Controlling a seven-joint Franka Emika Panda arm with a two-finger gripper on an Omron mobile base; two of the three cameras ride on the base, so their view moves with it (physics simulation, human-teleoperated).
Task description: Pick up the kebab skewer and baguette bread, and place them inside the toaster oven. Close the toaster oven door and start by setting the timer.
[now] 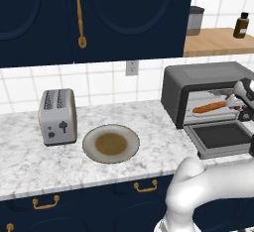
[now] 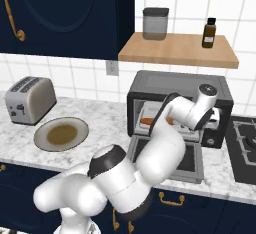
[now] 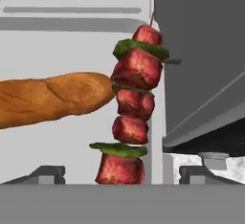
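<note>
hand view: inside the one toaster oven [image 1: 208, 85], door [image 1: 221, 138] dropped flat, one baguette [image 3: 52, 98] and one kebab skewer [image 3: 131, 110] lie touching, the skewer between the released, spread gripper's [image 3: 122, 176] finger tips [image 3: 45, 174], five meat chunks visible.

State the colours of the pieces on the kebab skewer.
Dark-red meat chunks with green slices between them on the kebab skewer, seen best in the hand view.

No legible txt, labels, brands or nos. on any obj in any view.
</note>
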